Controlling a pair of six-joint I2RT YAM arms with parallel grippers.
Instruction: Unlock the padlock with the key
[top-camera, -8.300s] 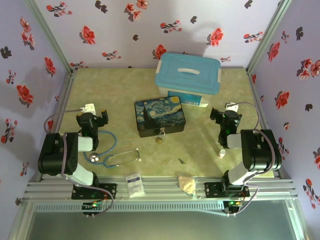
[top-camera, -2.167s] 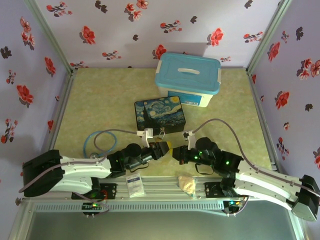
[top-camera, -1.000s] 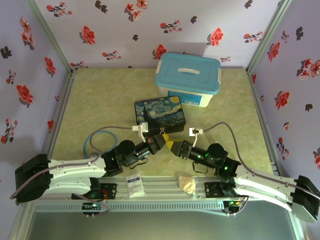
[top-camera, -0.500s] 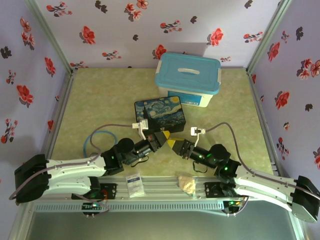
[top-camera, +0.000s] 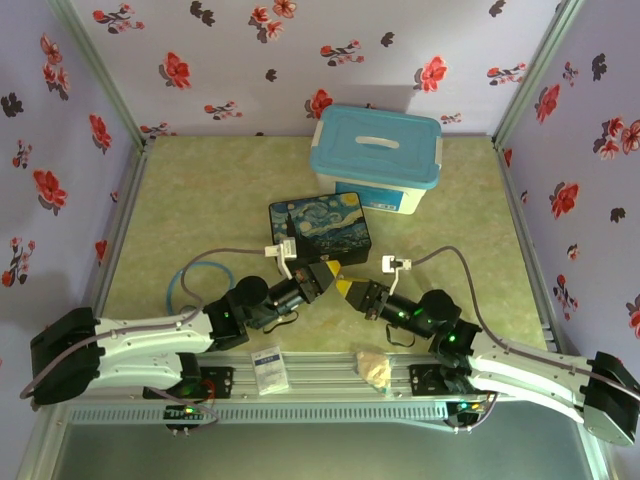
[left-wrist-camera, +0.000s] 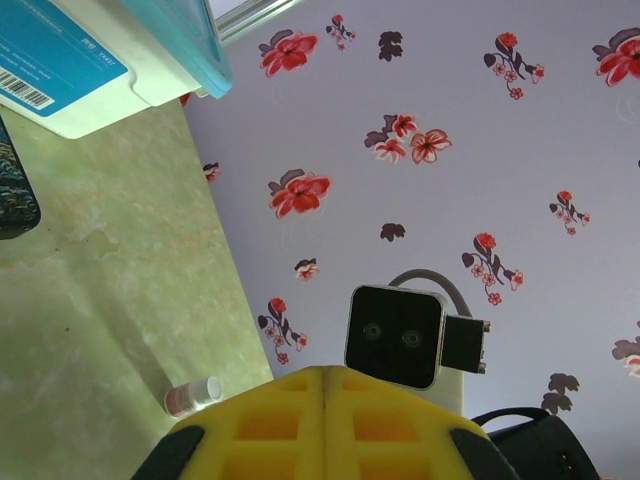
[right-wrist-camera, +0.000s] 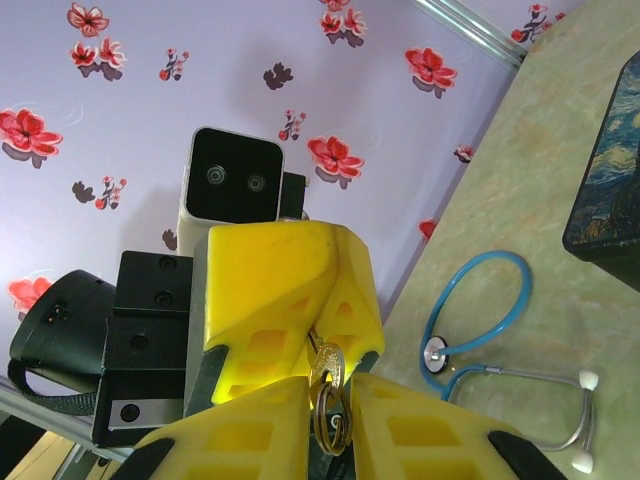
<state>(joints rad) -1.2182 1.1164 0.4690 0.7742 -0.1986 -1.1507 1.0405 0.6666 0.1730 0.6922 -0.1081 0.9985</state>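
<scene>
From the overhead cam: both arms stretch inward over the table (top-camera: 200, 200) & meet tip to tip just in front of the painted tin (top-camera: 320, 232). The left gripper (top-camera: 328, 270) is nearer the tin, w/ the right gripper (top-camera: 347, 289) facing it from the near-right. A blue-lidded box (top-camera: 375, 150) sits behind the tin, a blue stethoscope (top-camera: 190, 278) curls beside the left arm, & a small packet (top-camera: 268, 368) and a beige lump (top-camera: 373, 368) lie at the near edge. Jaw state is too small to read from up here. On the left wrist cam, its yellow fingers (left-wrist-camera: 250, 430) are pressed flat together w/ one thin seam btwn them. The right wrist's camera block (left-wrist-camera: 395, 335) faces it, & a small white bottle (left-wrist-camera: 193, 397) lies on the table by the wall. On the right wrist cam, the left gripper's yellow tips pinch a tiny brass piece w/ a thin loop, prob. the key (right-wrist-camera: 325, 360). The loop sits btwn the right gripper's own fingers (right-wrist-camera: 240, 440), which stand close on either side w/ a narrow gap; can't tell if they actually press on it. The stethoscope & a corner of the tin lie on the table beyond.
</scene>
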